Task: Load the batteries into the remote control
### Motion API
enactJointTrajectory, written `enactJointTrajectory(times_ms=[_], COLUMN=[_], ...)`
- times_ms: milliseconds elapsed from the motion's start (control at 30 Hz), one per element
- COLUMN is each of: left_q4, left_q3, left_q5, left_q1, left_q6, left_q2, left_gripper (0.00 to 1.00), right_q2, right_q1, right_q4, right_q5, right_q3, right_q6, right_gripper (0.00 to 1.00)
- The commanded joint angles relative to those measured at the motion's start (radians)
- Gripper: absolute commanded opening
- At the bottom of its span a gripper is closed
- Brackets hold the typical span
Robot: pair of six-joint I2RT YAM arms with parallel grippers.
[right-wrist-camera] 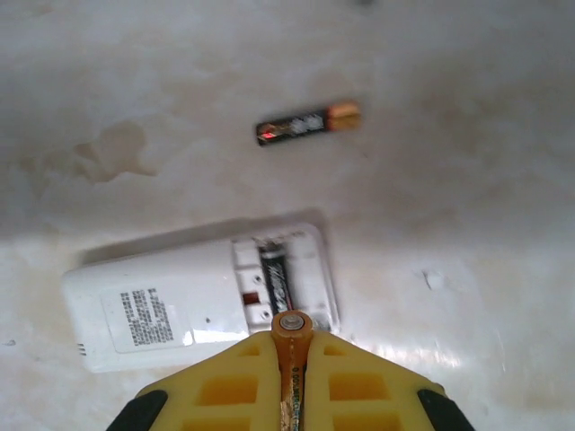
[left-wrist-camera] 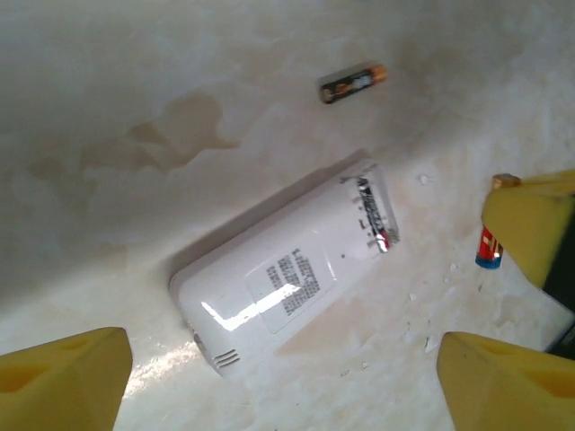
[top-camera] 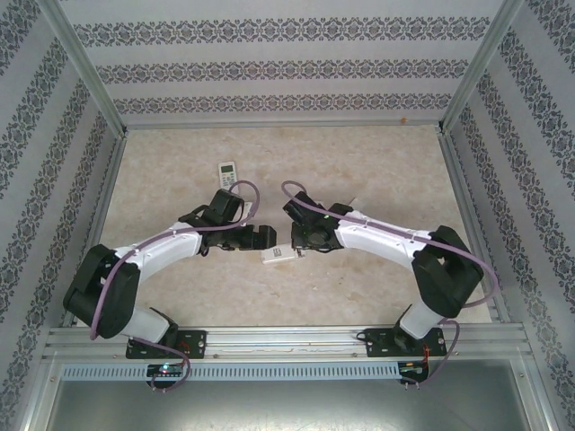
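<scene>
The white remote control (left-wrist-camera: 287, 278) lies face down on the table, its battery compartment (right-wrist-camera: 283, 269) open. One battery (right-wrist-camera: 277, 280) sits in a slot of the compartment. My right gripper (right-wrist-camera: 291, 346) is shut on a second battery (right-wrist-camera: 290, 325), held end-on just above the near edge of the compartment. Another battery (right-wrist-camera: 308, 124) lies loose on the table beyond the remote. My left gripper (left-wrist-camera: 283, 386) is open, its yellow fingers (left-wrist-camera: 63, 377) standing wide on either side of the remote's near end without touching it. From above, both grippers meet over the remote (top-camera: 280, 256).
A second white remote (top-camera: 227, 171) lies further back on the left. A brownish stain (left-wrist-camera: 175, 135) marks the pale tabletop (top-camera: 377, 162). Patterned walls and metal rails (top-camera: 117, 171) close in the table.
</scene>
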Motion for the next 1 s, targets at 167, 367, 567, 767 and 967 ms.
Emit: enactJointTrajectory(times_ms=[167,367,567,767,967], left_q4=[0.073,0.08,0.089,0.09,0.089], left_q3=[-0.048,-0.079,-0.105,-0.109,-0.113], left_q5=[-0.039,-0.069,-0.082,-0.079,-0.079], left_q1=[0.01,0.011,0.011,0.011,0.011], left_q6=[-0.169,-0.219,-0.241,-0.245,-0.244], left_q2=[-0.035,-0.063,-0.087,-0.091,-0.096], left_gripper=[1.0,1.0,1.0,1.0,1.0], right_q2=[0.081,0.11,0.126,0.125,0.133], right_q1=[-0.018,-0.03,-0.03,-0.025,-0.023], right_q4=[0.102,0.134,0.146,0.133,0.128], right_q5=[0.018,-0.018,-0.051,-0.068,-0.06], right_q3=[0.008,-0.011,-0.039,-0.051,-0.06], right_q6=[-0.229,-0.232,-0.216,-0.21,-0.199], right_gripper=[0.11,0.11,0.11,0.11,0.13])
